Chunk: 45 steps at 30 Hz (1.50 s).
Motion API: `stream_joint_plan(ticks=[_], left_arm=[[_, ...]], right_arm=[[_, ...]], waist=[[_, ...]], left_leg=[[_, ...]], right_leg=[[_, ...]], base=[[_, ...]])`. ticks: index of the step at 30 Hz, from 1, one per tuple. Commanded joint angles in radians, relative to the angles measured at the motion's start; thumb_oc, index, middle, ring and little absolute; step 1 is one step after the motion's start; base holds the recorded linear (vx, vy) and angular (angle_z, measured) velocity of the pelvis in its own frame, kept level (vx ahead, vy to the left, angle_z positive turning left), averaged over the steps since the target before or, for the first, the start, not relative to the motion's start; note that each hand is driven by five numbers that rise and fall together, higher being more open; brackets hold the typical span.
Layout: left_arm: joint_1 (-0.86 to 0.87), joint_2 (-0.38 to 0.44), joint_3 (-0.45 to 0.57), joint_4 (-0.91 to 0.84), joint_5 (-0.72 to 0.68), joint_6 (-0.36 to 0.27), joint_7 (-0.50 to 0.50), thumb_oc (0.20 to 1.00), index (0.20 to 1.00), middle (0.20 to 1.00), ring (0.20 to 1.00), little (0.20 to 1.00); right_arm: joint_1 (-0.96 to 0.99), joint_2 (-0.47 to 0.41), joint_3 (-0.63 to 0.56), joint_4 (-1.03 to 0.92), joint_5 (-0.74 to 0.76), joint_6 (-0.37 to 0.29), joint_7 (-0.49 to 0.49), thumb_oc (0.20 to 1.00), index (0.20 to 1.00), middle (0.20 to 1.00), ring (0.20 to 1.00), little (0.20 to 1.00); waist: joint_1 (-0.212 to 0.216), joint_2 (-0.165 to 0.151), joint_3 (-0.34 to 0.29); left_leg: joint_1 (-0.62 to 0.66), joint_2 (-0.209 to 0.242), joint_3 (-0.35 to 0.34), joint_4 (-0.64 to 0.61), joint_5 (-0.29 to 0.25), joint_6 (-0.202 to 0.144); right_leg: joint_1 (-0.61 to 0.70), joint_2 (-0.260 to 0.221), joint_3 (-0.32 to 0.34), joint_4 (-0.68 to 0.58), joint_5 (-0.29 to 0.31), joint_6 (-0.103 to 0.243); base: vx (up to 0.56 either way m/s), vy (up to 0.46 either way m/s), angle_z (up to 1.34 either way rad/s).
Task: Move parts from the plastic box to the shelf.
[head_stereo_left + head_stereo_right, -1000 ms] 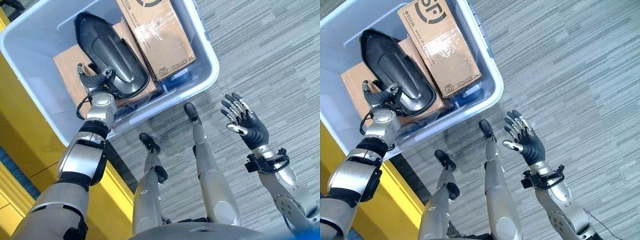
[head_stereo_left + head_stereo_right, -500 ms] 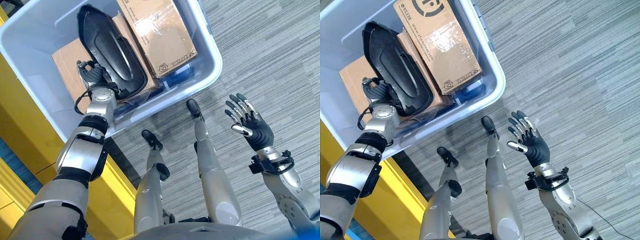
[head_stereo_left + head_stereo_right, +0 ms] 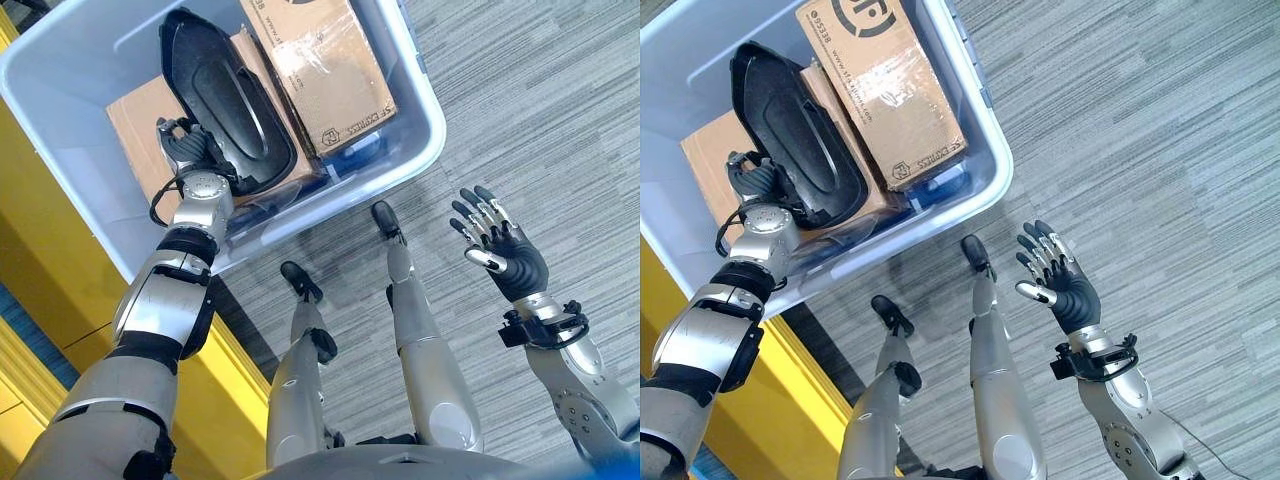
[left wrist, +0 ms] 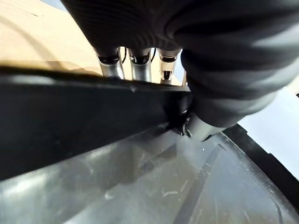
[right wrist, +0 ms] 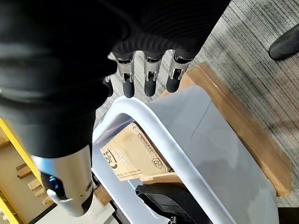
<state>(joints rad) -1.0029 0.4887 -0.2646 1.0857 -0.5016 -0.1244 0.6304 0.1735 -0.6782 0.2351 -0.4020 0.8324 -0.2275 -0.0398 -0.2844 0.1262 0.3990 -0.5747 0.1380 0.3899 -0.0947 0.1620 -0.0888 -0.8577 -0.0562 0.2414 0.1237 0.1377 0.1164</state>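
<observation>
A long black moulded part [image 3: 225,100] lies slanted on top of the contents of the pale blue plastic box [image 3: 425,130]. My left hand [image 3: 190,155] is at the near edge of that part. In the left wrist view its fingers [image 4: 138,70] go behind the black rim [image 4: 93,107] and the thumb presses on the near side, so the hand is shut on the rim. My right hand [image 3: 505,255] is raised over the carpet to the right of the box, open with the fingers spread and holding nothing.
A tall cardboard carton [image 3: 325,60] lies beside the black part and a cardboard carton [image 3: 135,130] under it. A yellow shelf frame [image 3: 40,270] runs along the left. The box sits on a wooden base [image 5: 243,135]. Grey carpet [image 3: 540,100] lies to the right.
My left hand's fingers, spread at the black part's edge a second ago, have curled round its rim. The right hand has barely moved. The view has shifted slightly.
</observation>
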Motion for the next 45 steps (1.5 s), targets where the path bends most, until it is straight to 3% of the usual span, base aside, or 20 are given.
stream_joint_plan(ticks=[1, 9, 11, 17, 27, 38, 45], left_arm=[[-0.052, -0.038, 0.008, -0.014, -0.025, -0.043, -0.080, 0.200, 0.200, 0.200, 0.200, 0.200], [0.156, 0.018, 0.089, -0.332, -0.020, -0.122, -0.052, 0.200, 0.200, 0.200, 0.200, 0.200], [0.305, 0.054, 0.152, -0.517, 0.023, -0.135, -0.045, 0.200, 0.200, 0.200, 0.200, 0.200], [0.548, 0.070, 0.288, -0.761, 0.117, -0.139, -0.053, 0.200, 0.200, 0.200, 0.200, 0.200], [0.736, 0.050, 0.375, -0.960, 0.176, -0.158, -0.099, 0.200, 0.200, 0.200, 0.200, 0.200], [1.027, -0.004, 0.386, -1.176, 0.141, -0.176, -0.303, 0.200, 0.200, 0.200, 0.200, 0.200], [1.215, -0.044, 0.368, -1.270, 0.083, -0.139, -0.466, 0.200, 0.200, 0.200, 0.200, 0.200]], right_arm=[[0.046, 0.017, -0.055, -0.035, 0.000, -0.064, 0.031, 1.000, 1.000, 1.000, 1.000, 1.000], [0.043, 0.035, -0.052, -0.024, -0.037, -0.067, 0.029, 1.000, 1.000, 1.000, 1.000, 1.000], [0.044, 0.044, -0.057, -0.022, -0.056, -0.063, 0.032, 1.000, 1.000, 1.000, 1.000, 1.000], [0.036, 0.050, -0.071, -0.013, -0.084, -0.033, 0.046, 1.000, 1.000, 1.000, 1.000, 1.000], [0.015, 0.055, -0.080, 0.011, -0.105, 0.015, 0.068, 1.000, 1.000, 1.000, 1.000, 1.000], [0.021, 0.084, -0.110, 0.053, -0.127, 0.051, 0.097, 1.000, 1.000, 1.000, 1.000, 1.000], [0.052, 0.104, -0.165, 0.087, -0.152, 0.079, 0.120, 1.000, 1.000, 1.000, 1.000, 1.000]], waist=[[-0.015, -0.020, 0.026], [0.009, -0.023, -0.002], [0.022, -0.029, -0.016], [0.046, -0.054, -0.051], [0.085, -0.069, -0.099], [0.142, -0.060, -0.182], [0.173, -0.049, -0.243]], left_leg=[[0.241, 0.009, -0.119, 0.045, -0.147, -0.042], [0.274, 0.007, -0.136, 0.049, -0.153, -0.044], [0.296, 0.007, -0.147, 0.050, -0.157, -0.044], [0.329, 0.008, -0.156, 0.050, -0.145, -0.041], [0.388, 0.011, -0.193, 0.050, -0.155, -0.034], [0.484, 0.018, -0.234, 0.017, -0.145, -0.026], [0.558, 0.052, -0.284, 0.010, -0.133, -0.024]], right_leg=[[0.082, 0.002, -0.097, 0.061, -0.121, 0.024], [0.151, -0.021, -0.119, 0.048, -0.117, 0.024], [0.189, -0.031, -0.130, 0.039, -0.115, 0.025], [0.261, -0.052, -0.151, 0.009, -0.084, 0.021], [0.381, -0.083, -0.192, -0.030, -0.081, 0.027], [0.522, -0.108, -0.240, -0.076, -0.088, 0.031], [0.602, -0.088, -0.296, 0.017, -0.175, 0.016]], base=[[-0.01, 0.033, 0.13], [-0.01, 0.036, 0.08], [0.00, 0.044, 0.10], [-0.05, 0.034, 0.11], [-0.01, 0.038, 0.12], [0.00, 0.011, 0.11], [-0.01, -0.046, 0.22]])
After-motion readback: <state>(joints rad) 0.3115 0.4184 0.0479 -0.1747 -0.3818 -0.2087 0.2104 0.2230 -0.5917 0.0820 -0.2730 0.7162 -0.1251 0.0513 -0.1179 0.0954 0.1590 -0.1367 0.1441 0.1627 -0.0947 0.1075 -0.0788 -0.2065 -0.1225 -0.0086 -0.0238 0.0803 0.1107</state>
